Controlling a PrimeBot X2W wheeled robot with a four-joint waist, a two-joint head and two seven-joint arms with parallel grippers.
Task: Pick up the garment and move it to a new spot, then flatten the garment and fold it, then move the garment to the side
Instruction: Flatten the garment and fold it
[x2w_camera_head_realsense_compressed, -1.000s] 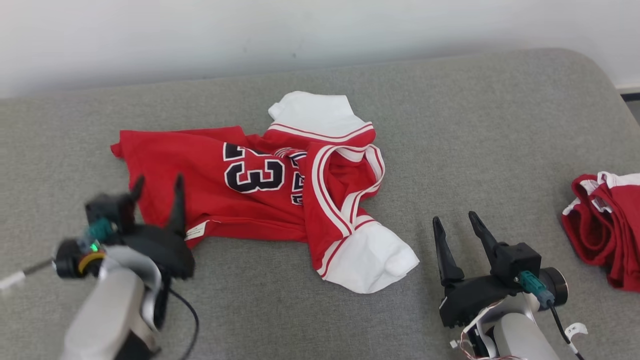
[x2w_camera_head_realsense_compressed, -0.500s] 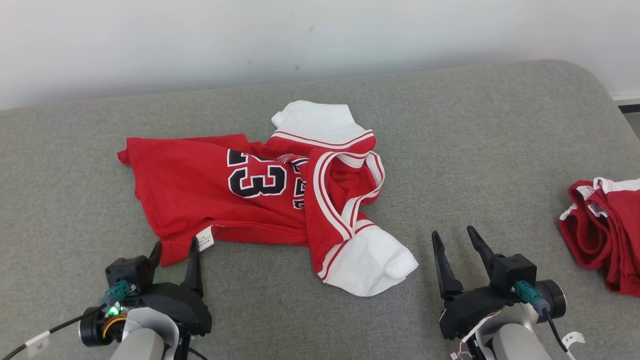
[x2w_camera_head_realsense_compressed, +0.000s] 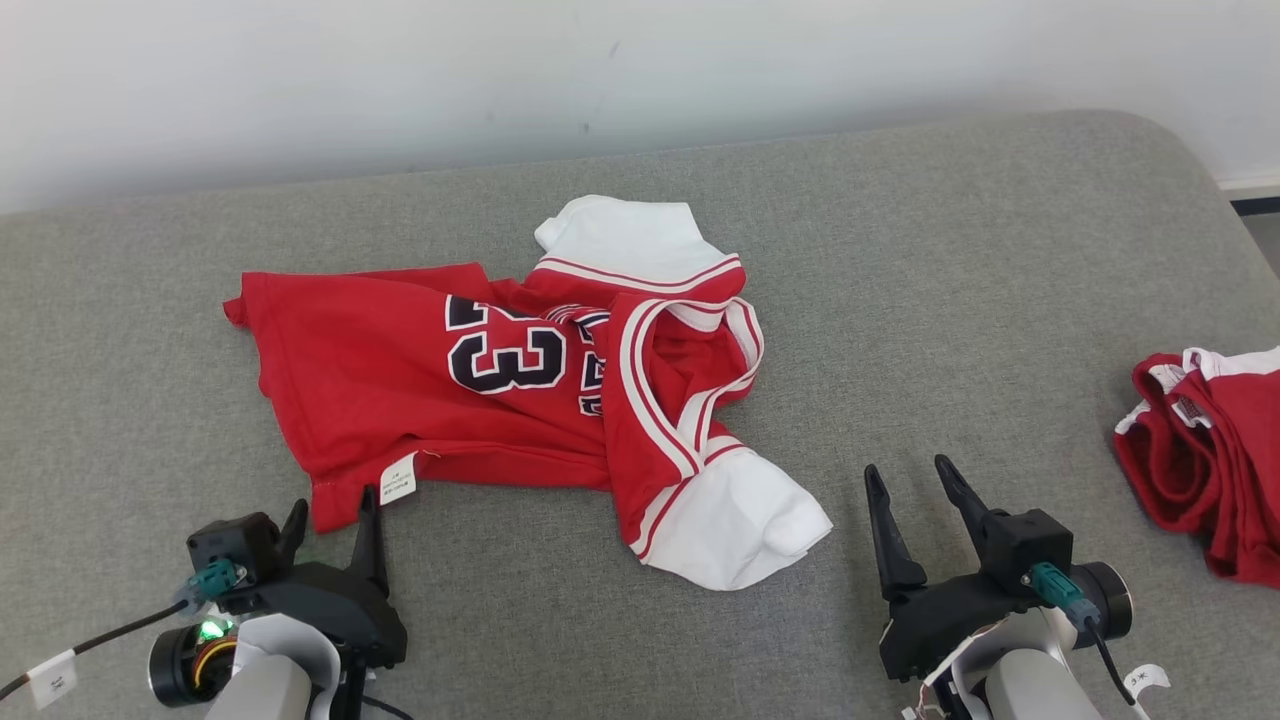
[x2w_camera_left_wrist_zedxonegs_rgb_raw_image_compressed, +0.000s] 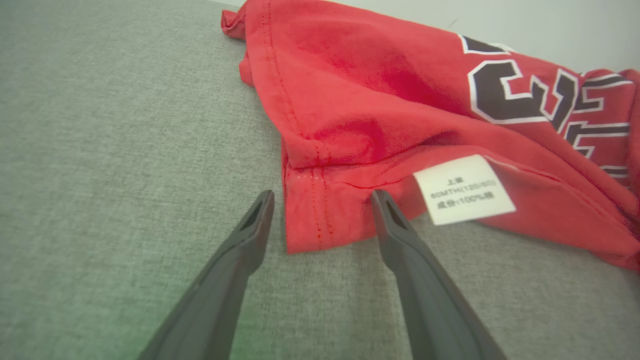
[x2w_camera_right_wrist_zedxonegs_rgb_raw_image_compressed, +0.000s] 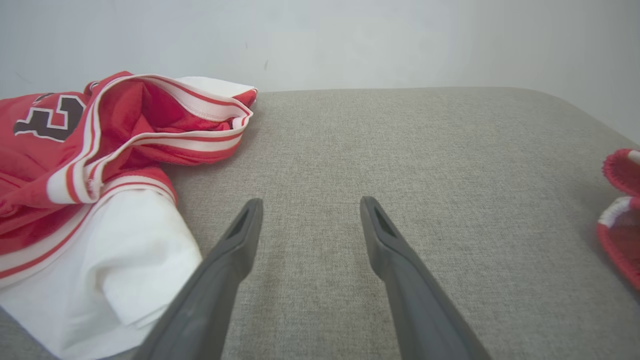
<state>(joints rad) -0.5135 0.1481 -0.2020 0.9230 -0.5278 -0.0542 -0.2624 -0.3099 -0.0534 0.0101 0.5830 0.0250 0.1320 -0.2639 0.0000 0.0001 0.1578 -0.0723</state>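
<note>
Garment (x2w_camera_head_realsense_compressed: 380, 380) corner between left gripper (x2w_camera_head_realsense_compressed: 332, 498) fingertips

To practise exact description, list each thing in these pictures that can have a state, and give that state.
Jersey, crumpled, unfolded, lying on the grey cushion.
Label, flipped out at the hem.
Left gripper, open, astride the hem corner.
Right gripper, open, empty, over bare cushion.
Second red garment, bunched at the right edge.

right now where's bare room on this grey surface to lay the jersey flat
Widest bare stretch of the grey surface: between the crumpled jersey and the red pile, beyond the right gripper. Another bare patch lies left of the jersey. Middle and right edge are crowded.
</note>
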